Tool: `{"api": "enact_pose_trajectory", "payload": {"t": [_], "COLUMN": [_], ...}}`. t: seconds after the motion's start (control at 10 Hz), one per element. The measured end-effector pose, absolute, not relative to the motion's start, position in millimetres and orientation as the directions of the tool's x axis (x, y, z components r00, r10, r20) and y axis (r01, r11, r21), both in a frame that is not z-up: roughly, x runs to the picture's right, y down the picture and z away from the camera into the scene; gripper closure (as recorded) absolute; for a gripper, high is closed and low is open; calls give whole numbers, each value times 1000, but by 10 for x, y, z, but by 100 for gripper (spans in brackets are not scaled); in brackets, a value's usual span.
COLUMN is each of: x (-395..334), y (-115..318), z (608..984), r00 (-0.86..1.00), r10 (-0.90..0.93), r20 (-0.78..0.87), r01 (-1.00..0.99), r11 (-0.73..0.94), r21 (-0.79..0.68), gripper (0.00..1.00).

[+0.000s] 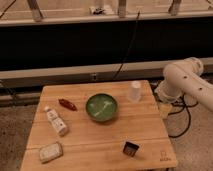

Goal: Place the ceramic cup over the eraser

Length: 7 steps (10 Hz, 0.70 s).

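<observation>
The small white ceramic cup (134,91) stands upright on the far right part of the wooden table (100,137). The tiny dark eraser (131,148) lies near the table's front edge, right of centre, well in front of the cup. My white arm (182,80) reaches in from the right. The gripper (164,107) hangs at its lower end just off the table's right edge, to the right of the cup and a little nearer than it, touching nothing.
A green bowl (101,107) sits mid-table left of both the cup and the eraser. A red object (67,104), a white tube-shaped bottle (55,121) and a pale beige block (50,151) lie on the left. Cables (180,125) trail on the floor at right.
</observation>
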<state>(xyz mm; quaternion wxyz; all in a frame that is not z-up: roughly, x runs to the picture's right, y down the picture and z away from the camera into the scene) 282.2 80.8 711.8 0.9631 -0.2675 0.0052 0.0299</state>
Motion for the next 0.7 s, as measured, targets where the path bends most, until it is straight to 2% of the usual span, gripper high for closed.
{"api": "enact_pose_trajectory", "payload": {"t": [0.7], "x": [2814], "y": [637], "z": [7426], "r00": [997], "r10": [82], "r20": [0], "r01": [-72], "r11": [867], "r21": [-494], "gripper": [20]}}
